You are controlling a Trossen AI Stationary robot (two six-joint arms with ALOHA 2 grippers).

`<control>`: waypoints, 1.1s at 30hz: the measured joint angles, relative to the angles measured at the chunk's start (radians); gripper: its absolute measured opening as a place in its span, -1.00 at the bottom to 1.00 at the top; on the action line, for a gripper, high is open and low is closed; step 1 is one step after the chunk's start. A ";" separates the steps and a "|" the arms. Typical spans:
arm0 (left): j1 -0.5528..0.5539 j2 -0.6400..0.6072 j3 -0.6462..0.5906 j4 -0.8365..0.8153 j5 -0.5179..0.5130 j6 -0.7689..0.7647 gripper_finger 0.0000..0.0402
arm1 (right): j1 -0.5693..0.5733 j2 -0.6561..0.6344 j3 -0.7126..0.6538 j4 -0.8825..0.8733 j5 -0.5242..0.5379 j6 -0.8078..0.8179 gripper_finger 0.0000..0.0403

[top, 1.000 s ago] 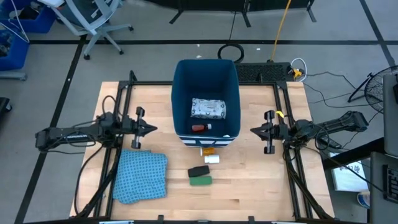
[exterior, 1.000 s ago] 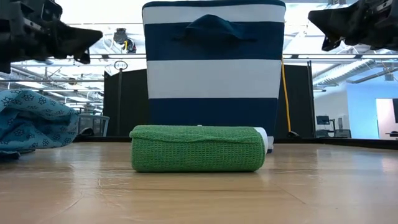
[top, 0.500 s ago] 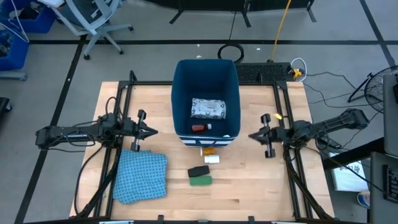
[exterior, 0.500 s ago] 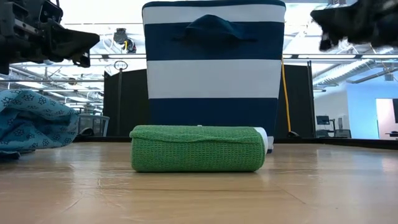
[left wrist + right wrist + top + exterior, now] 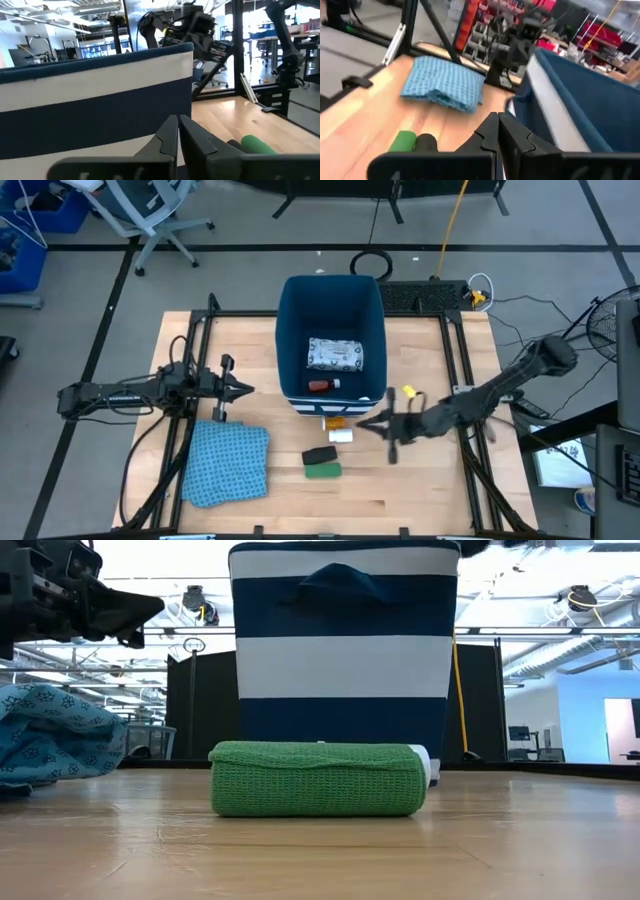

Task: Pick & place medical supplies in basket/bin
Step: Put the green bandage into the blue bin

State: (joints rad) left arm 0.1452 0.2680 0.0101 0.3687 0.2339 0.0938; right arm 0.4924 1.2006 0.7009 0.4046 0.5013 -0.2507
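Note:
The dark-blue bin with white stripes stands at the table's far middle. In it lie the flat white green-printed packet and the red white-capped tube. In front of the bin, on the wood, lie the small orange piece, the small white piece, the black block and the green block. My right gripper hovers shut just right of the small pieces, above the table. My left gripper waits shut, left of the bin.
A crumpled blue patterned cloth lies near the table's left near corner. Black frame rails run along both sides of the table. Bare wood lies to the right of the blocks and along the near edge.
My right gripper has swung from the table's right side toward the middle and the near edge, ending beside the small pieces in front of the bin, with its arm stretched out slantwise. The supplies have stayed where they were.

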 joint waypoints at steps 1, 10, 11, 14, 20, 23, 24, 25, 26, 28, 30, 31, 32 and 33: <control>0.000 0.000 0.000 0.000 0.000 -0.006 -0.87 | 0.004 0.045 0.039 -0.002 0.000 -0.006 -1.00; 0.000 0.000 0.000 -0.005 0.001 -0.056 -0.82 | 0.054 0.341 0.289 -0.122 0.001 0.126 -0.94; 0.000 0.000 0.000 -0.006 0.001 -0.056 -0.82 | 0.059 0.360 0.301 -0.129 0.000 0.159 -0.89; 0.000 0.000 0.000 -0.006 0.001 -0.059 -0.82 | 0.068 0.413 0.308 -0.141 -0.003 0.231 -0.69; 0.000 0.000 0.000 -0.006 0.001 -0.048 -0.81 | 0.065 0.501 0.308 -0.151 -0.035 0.371 -0.19; 0.000 0.000 0.000 -0.006 0.001 -0.048 -0.81 | 0.069 0.565 0.308 -0.154 -0.071 0.407 -0.03; 0.000 0.000 0.000 -0.006 0.001 -0.050 -0.81 | 0.073 0.584 0.307 -0.147 -0.079 0.413 0.01; 0.000 0.000 0.000 -0.006 0.001 -0.052 -0.81 | 0.075 0.602 0.307 -0.136 -0.085 0.421 0.04; 0.000 0.000 0.000 -0.007 0.001 -0.055 -0.81 | 0.075 0.619 0.307 -0.124 -0.087 0.424 0.06; 0.000 0.000 0.000 -0.007 0.001 -0.058 -0.81 | 0.075 0.644 0.307 -0.116 -0.087 0.425 0.08; 0.000 0.000 0.000 -0.007 0.001 -0.067 -0.81 | 0.078 0.661 0.307 -0.107 -0.087 0.424 0.09; 0.000 0.000 0.000 -0.007 0.001 -0.070 -0.81 | 0.078 0.665 0.307 -0.100 -0.087 0.424 0.08; 0.000 0.000 0.000 -0.007 0.001 -0.070 -0.81 | 0.079 0.671 0.307 -0.094 -0.091 0.423 0.08; 0.000 0.000 0.000 -0.007 0.001 -0.071 -0.81 | 0.079 0.678 0.307 -0.083 -0.109 0.423 0.07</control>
State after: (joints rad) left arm 0.1452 0.2680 0.0105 0.3618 0.2344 0.0231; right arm 0.5716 1.8783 1.0080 0.3217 0.3922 0.1727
